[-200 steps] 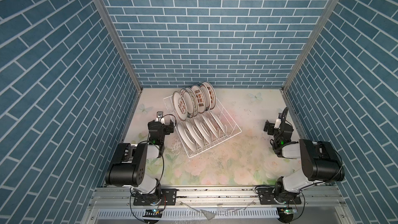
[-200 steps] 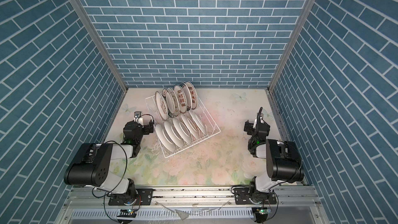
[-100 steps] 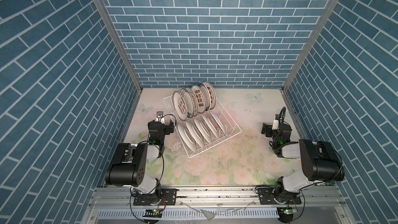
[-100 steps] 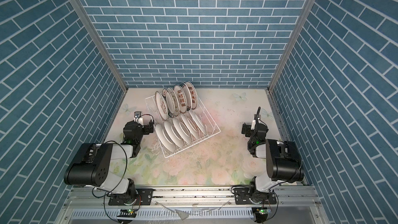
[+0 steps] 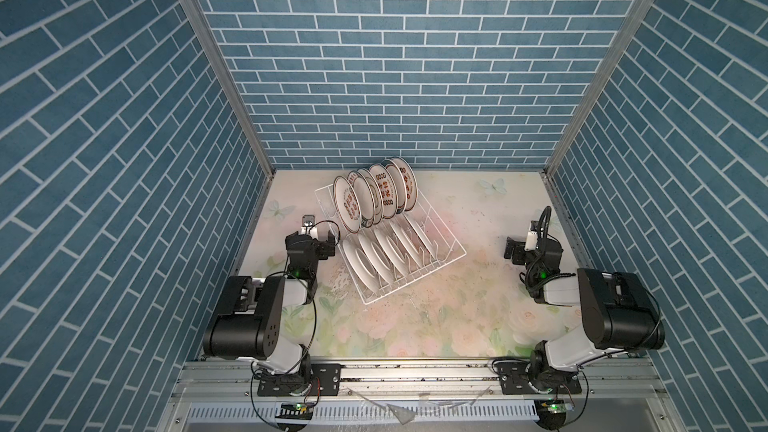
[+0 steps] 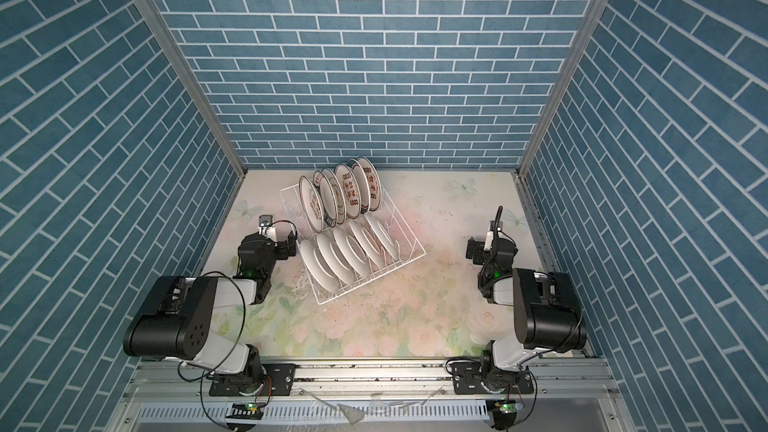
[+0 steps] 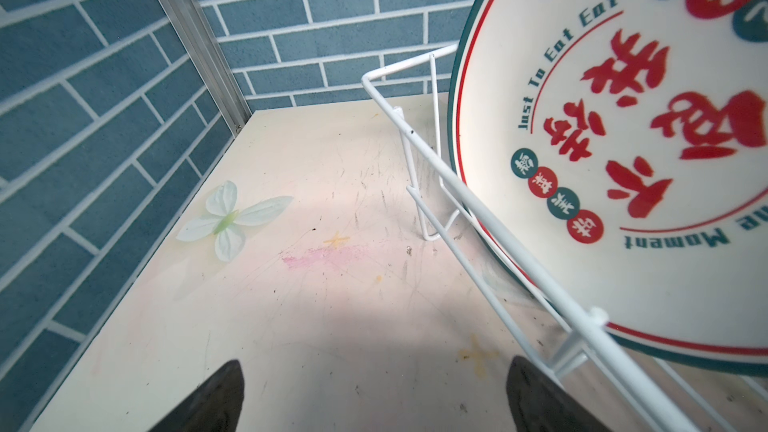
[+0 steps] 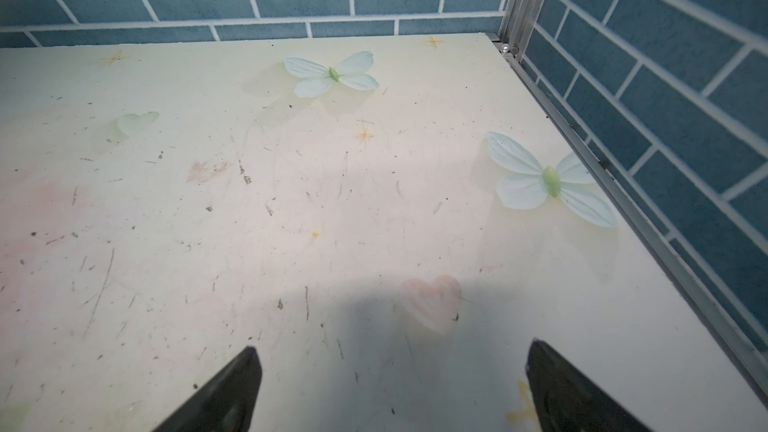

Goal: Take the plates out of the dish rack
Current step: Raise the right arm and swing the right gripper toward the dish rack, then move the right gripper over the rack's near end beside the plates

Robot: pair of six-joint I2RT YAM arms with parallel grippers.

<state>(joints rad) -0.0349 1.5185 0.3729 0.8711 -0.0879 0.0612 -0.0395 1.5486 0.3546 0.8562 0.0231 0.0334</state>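
On table [image 5: 436, 326], toward back left: dish rack [image 5: 415, 276], set askew, loaded with plates [image 5: 376, 197] in two rows. Far row upright with printed faces showing; near row leaning, plain white backs up. Left pincer [image 5: 329, 238] spread wide, empty, just beside rack's left rim. Right pincer [image 5: 513, 249] spread wide, empty, well apart from rack. Probably ceramic: stiff, glazed, slippery, weighty, chip-prone. Best pinched at top rim, lifted straight up clear of divider wires.
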